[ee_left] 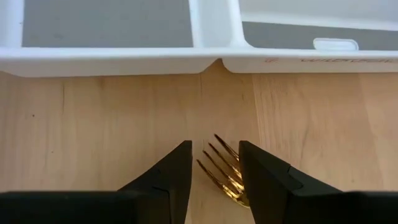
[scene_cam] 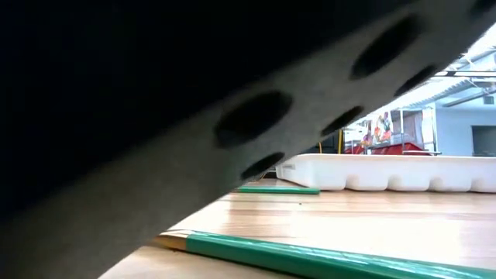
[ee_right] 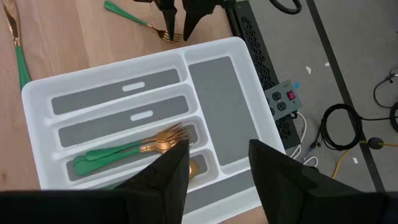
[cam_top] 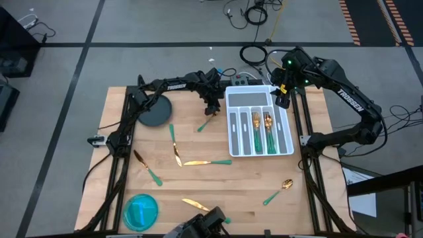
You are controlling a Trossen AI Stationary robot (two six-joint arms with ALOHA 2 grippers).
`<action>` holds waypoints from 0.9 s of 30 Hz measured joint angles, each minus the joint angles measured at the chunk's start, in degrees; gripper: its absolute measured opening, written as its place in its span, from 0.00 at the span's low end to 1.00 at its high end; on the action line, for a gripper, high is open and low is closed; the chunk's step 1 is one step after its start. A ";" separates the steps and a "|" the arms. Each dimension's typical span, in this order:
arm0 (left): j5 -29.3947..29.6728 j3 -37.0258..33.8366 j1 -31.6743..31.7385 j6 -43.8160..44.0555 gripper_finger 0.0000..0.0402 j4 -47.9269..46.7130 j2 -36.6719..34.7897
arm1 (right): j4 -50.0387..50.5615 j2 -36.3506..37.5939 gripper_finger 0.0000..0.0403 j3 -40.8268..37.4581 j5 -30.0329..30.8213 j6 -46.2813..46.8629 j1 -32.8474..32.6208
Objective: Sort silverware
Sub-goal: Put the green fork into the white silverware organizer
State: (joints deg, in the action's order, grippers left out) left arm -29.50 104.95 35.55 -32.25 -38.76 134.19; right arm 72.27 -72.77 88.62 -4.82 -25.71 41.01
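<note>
Left gripper (ee_left: pixel 214 177): fingers spread, straddling gold-headed, green-handled fork (ee_left: pixel 222 169) on wooden table beside white slotted tray (cam_top: pixel 259 121) | Right gripper (ee_right: pixel 214 168): spread, empty, above tray | Risk: off-centre closing may skid fork against tray wall.

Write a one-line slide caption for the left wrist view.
Left gripper open astride a gold fork head on the wooden table, just short of the white tray.

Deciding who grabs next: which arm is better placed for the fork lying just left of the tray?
Left. The left gripper already straddles the fork head, jaws open. The right gripper hovers over the tray, open.
</note>
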 joint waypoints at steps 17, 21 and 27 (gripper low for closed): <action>0.18 0.00 -0.33 -1.18 0.20 -1.65 0.00 | 0.62 0.00 0.40 0.00 0.02 0.66 0.00; 0.19 0.00 -0.33 -1.18 0.20 -1.66 0.00 | 0.98 0.00 0.40 0.00 0.02 0.66 -0.02; 0.56 0.00 -0.35 -1.18 0.20 -1.67 0.00 | 1.45 0.00 0.40 0.00 0.03 0.66 -0.01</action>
State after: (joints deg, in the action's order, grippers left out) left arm -28.95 104.95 35.20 -33.43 -40.42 134.19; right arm 73.72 -72.77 88.62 -4.79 -25.06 41.00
